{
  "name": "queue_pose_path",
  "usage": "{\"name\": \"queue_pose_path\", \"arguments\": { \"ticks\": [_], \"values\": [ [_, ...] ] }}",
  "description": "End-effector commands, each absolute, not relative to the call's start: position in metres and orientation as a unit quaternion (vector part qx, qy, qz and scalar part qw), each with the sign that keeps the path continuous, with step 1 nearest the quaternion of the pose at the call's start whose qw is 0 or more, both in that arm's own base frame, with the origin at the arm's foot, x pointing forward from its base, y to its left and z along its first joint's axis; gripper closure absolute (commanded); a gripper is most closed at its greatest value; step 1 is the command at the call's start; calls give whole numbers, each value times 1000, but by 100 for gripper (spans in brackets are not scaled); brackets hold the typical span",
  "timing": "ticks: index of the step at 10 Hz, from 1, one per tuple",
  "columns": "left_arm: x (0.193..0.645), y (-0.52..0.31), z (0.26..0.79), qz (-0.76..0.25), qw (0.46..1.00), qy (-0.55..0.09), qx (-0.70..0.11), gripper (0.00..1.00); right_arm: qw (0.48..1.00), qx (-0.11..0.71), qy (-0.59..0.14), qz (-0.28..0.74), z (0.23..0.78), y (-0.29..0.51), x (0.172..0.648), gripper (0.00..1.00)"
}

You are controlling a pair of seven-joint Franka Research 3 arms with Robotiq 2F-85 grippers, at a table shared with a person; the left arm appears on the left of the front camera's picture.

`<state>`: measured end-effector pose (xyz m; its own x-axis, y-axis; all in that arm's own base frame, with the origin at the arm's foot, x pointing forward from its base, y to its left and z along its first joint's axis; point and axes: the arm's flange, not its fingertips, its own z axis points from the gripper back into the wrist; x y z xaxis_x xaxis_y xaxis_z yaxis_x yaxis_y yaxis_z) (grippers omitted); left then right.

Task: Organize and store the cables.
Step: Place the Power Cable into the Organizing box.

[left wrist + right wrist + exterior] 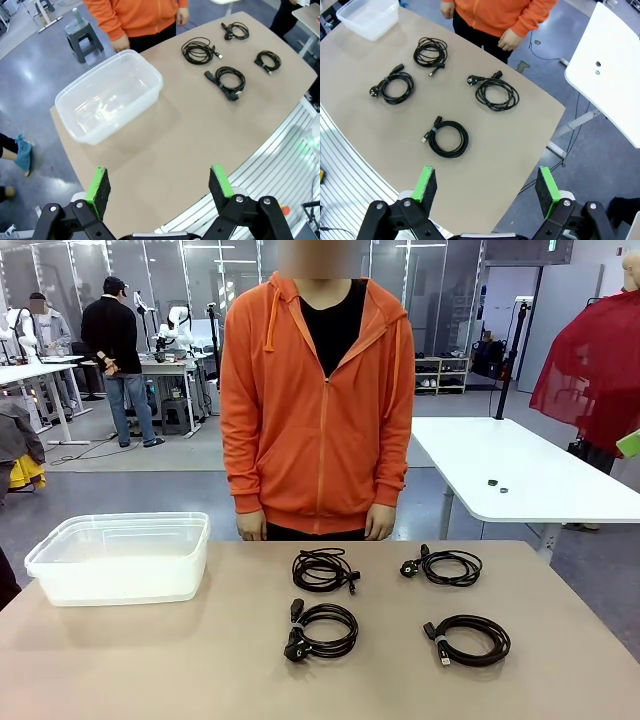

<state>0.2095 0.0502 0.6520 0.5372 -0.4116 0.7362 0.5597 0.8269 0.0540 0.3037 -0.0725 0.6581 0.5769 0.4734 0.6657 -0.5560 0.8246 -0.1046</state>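
Black cables [501, 640], four coils, lie on the right half of the table [150, 660], nearest the right gripper [485, 181], jaws wide apart and empty, while the left gripper [159, 185], equally spread, hangs nearer the clear tub [120, 585] at left.

In the front view the worktop [200, 660] hides the person [318, 410] from the hips down, and its near edge and both sides run off the picture. In the right wrist view the tub [375, 31] at the worktop's far corner is cut by the top edge. Right of the worktop, two dark specks [493, 481] on a white table [540, 475] are too small to tell. The plugs on two of the cables [299, 570] are round wall plugs.
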Motion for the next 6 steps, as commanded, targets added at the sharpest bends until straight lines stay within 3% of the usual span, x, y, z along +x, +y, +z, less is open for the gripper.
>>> {"name": "queue_pose_path", "arguments": {
  "ticks": [1,6],
  "values": [
    [208,50,655,-287,870,-391,-93,0,887,59,-355,289,659,-73,306,0],
    [208,50,655,-287,870,-391,-93,0,887,59,-355,289,659,-73,306,0]
  ]
}}
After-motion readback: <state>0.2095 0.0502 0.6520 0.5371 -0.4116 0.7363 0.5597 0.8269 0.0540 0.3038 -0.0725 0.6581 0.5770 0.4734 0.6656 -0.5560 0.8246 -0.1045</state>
